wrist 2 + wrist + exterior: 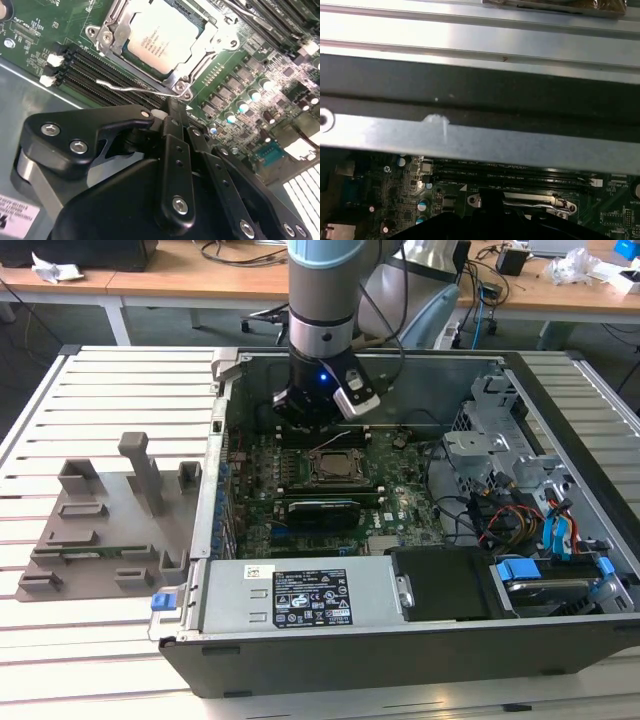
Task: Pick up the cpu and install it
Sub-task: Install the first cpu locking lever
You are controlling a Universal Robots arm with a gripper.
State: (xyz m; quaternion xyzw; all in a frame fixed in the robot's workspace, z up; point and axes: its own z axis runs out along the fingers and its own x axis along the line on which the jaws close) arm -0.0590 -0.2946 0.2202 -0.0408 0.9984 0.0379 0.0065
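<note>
Showing one cpu [161, 38] seated in one socket frame [176, 82] on the motherboard [30, 20]; one gripper [176, 112] just above, fingers pressed together, empty.

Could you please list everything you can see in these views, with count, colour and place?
cpu: one, silvery-white, seated in the socket on the motherboard.
Socket frame: one, metal, around the cpu.
Motherboard: one, green, inside the case.
Computer case: one, dark grey, open, on the slatted table.
Power supply: one, silver, near front of case.
Tray: one, grey, on the exterior view's left.
Slatted table: one, white.
Gripper: one, black, above the motherboard beside the socket.
</note>
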